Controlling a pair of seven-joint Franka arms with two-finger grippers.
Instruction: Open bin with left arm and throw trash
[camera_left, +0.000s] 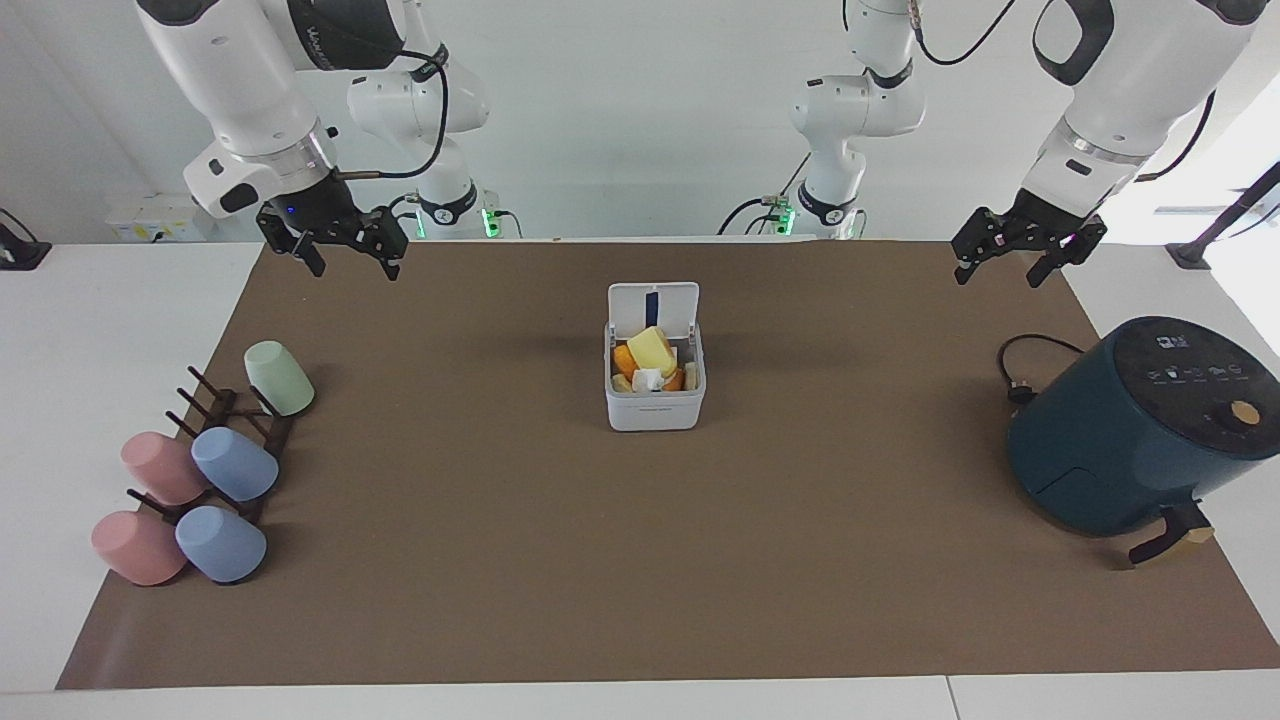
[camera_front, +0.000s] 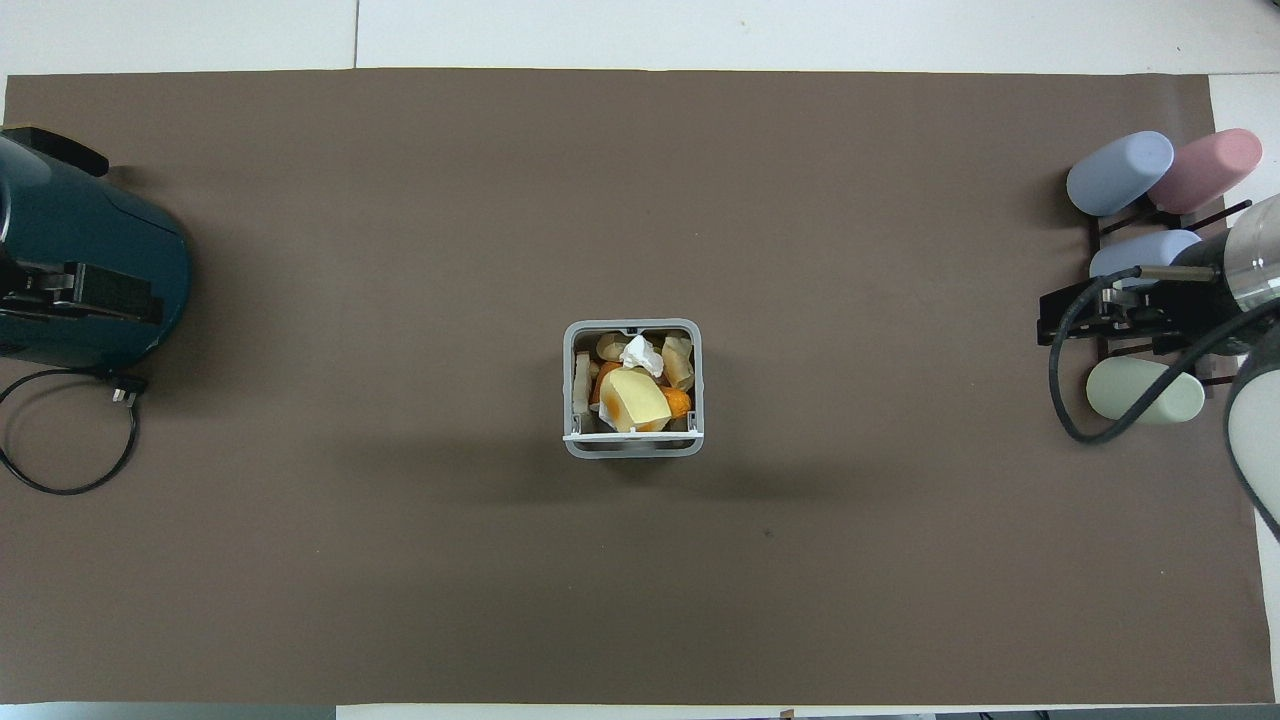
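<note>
The white bin (camera_left: 655, 408) stands mid-mat with its lid (camera_left: 653, 304) hinged upright, open. Inside lies the trash: a pale-yellow wedge (camera_left: 651, 350) on top, an orange piece (camera_left: 624, 360) beside it and a white tissue wad (camera_left: 648, 379). From overhead the bin's rim (camera_front: 632, 325) frames the wedge (camera_front: 633, 400), the tissue (camera_front: 641, 353) and the orange piece (camera_front: 678, 403). My left gripper (camera_left: 998, 278) hangs open and empty over the mat's edge by the air fryer. My right gripper (camera_left: 353, 268) hangs open and empty over the mat's corner at the right arm's end.
A dark-teal air fryer (camera_left: 1140, 430) with its cord (camera_left: 1020, 370) sits at the left arm's end. A dark rack (camera_left: 235, 440) with several pastel cups, among them a green cup (camera_left: 279, 378), lies at the right arm's end. A brown mat (camera_left: 640, 560) covers the table.
</note>
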